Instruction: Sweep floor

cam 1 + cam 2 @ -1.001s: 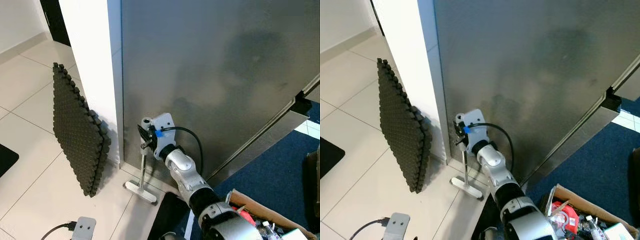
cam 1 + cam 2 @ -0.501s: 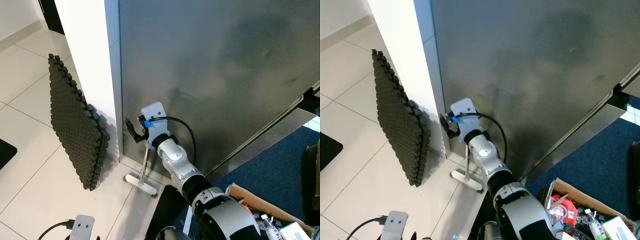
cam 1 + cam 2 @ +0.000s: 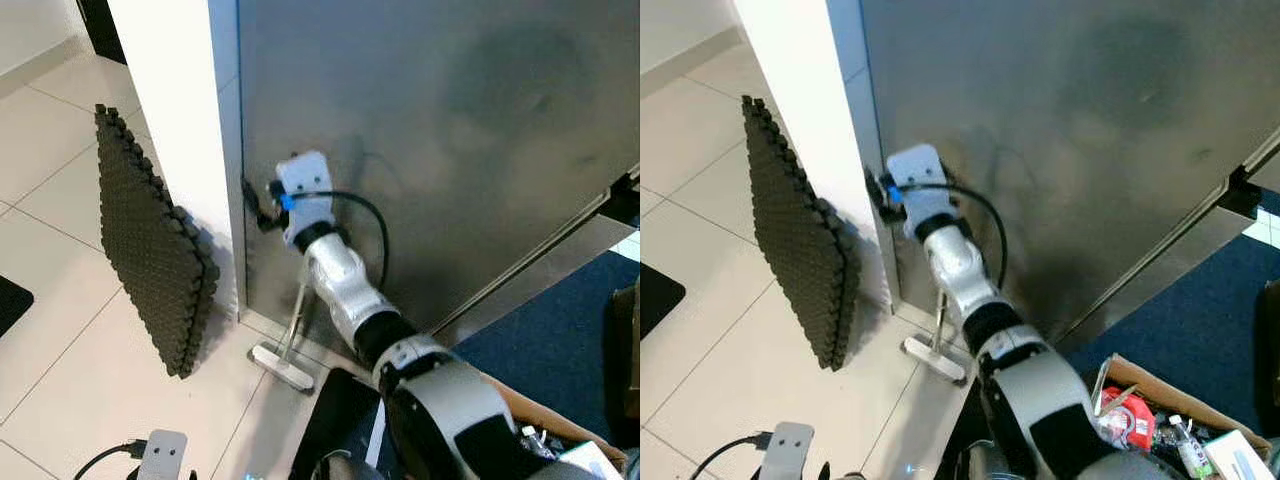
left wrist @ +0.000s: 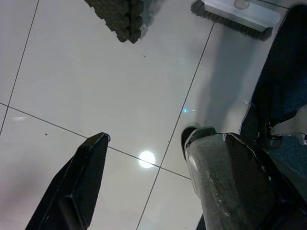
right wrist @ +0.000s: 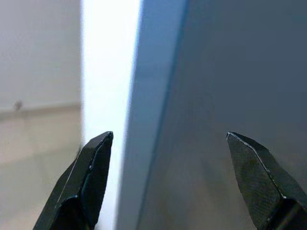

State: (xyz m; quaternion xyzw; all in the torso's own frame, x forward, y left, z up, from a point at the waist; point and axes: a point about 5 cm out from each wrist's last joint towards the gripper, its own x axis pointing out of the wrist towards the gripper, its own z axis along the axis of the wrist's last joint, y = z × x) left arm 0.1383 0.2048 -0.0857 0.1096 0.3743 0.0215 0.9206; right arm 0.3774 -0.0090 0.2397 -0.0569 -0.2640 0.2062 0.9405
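I count one broom (image 3: 285, 352), its head on the floor tiles (image 3: 70, 330) at the foot of the one grey metal panel (image 3: 450, 130). To the left of that panel stands one white pillar (image 3: 175, 110), with two dark foam mats (image 3: 150, 245) leaning against it as a pair. By the panel's lower right I see one blue carpet (image 3: 560, 350) and one cardboard box (image 3: 1160, 405) of bits, and I have two tools, my right tool (image 3: 255, 205) and my left tool (image 4: 144, 158).
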